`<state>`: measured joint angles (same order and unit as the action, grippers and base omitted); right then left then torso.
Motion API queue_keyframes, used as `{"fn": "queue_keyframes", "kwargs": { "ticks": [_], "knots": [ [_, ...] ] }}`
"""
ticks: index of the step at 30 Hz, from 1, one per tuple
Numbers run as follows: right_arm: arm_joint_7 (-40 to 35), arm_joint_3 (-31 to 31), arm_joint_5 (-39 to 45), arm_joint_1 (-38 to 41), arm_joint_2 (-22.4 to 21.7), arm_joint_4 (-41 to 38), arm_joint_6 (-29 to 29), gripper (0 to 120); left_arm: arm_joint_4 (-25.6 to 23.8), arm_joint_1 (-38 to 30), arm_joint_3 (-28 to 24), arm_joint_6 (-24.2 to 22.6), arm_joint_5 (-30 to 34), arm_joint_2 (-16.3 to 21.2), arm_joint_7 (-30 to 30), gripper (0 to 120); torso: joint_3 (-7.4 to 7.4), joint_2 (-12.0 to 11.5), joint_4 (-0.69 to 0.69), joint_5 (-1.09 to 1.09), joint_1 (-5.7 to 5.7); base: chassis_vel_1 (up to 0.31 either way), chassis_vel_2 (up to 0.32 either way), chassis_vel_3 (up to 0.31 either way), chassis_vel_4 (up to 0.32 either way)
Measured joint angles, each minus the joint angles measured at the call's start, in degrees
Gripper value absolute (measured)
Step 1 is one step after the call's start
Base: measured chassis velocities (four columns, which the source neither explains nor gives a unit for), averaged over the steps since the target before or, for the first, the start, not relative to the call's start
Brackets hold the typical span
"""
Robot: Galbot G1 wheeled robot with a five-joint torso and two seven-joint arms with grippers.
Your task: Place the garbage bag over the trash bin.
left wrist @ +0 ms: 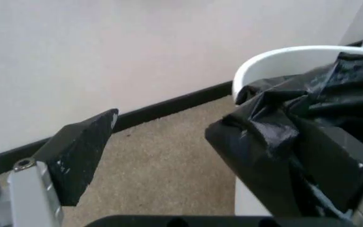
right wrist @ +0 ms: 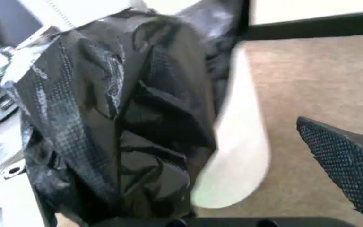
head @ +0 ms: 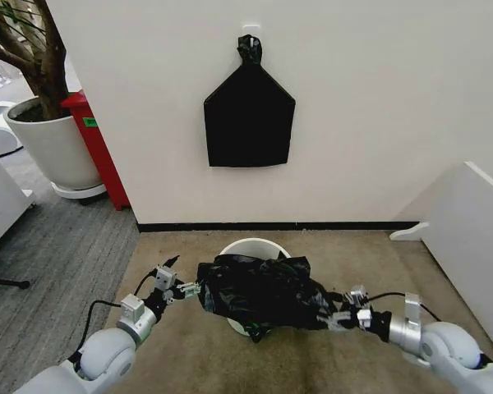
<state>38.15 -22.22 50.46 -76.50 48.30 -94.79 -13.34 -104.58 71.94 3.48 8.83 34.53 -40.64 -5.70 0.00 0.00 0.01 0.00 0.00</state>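
Black, crinkled plastic of the bag (head: 260,294) lies bunched across the front of the bin (head: 255,246), hiding most of its mouth and near wall; only the far arc of the cream rim shows behind it. The bin stands on tan carpet (head: 181,353) close to the wall's dark baseboard (head: 255,226). What is inside the bin cannot be made out.

At the bag's left edge is the left gripper (head: 189,289). In the left wrist view its fingers (left wrist: 77,158) are spread wide, one bare in open air, the other draped in the bag (left wrist: 295,146), with the bin's rim (left wrist: 276,56) behind.

At the bag's right edge is the right gripper (head: 335,317). Its wrist view likewise shows spread fingers (right wrist: 345,165): one bare over carpet, the other side wrapped in the bag (right wrist: 125,127), with the bin's wall (right wrist: 238,156) between them.

On the wall above hangs a flat black bundle (head: 249,115) with a knotted top.
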Motion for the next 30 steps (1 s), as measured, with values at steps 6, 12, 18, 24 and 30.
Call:
{"fn": "queue_keyframes", "kwargs": {
  "ticks": [6, 12, 18, 24, 30],
  "knots": [
    [-1.28, -0.73, -0.45, 0.35, 1.79, 3.02, 1.1, 100, 2.06, -1.51, -0.7, -0.1, 0.21, -0.69, -0.23, 100, 0.0, 0.0, -0.01, 0.0, 0.0, 0.0, 0.0, 0.0, 0.0],
    [-1.53, -2.16, -1.48, -0.5, 2.56, 5.35, 3.28, 100, 9.41, -7.09, -4.15, -0.48, 0.28, -4.04, -0.33, 100, 0.0, 0.0, -0.03, -0.03, 0.0, 0.0, 0.0, 0.0, 0.0],
    [-2.34, -1.35, -3.02, 1.97, 4.36, 10.09, 5.56, 100, 14.9, -11.12, -5.48, -0.35, -0.14, -6.78, 0.36, 100, 0.0, 0.0, -0.02, -0.01, 0.0, 0.0, 0.0, 0.0, 0.0],
    [-3.96, -0.46, -3.68, 3.46, 7.34, 12.58, 7.5, 100, 16.82, -11.82, -6.34, 0.25, -1.24, -8.34, 0.58, 100, 0.0, 0.0, -0.01, 0.0, 0.0, 0.0, 0.0, 0.0, 0.0],
    [-4.84, -0.01, -3.36, 3.16, 8.81, 12.83, 8.56, 100, 18.32, -12.04, -7.79, 1.81, -3.58, -9.84, 0.87, 100, 0.0, 0.0, -0.01, -0.01, 0.0, 0.0, 0.0, 0.0, 0.0]
  ]
}}
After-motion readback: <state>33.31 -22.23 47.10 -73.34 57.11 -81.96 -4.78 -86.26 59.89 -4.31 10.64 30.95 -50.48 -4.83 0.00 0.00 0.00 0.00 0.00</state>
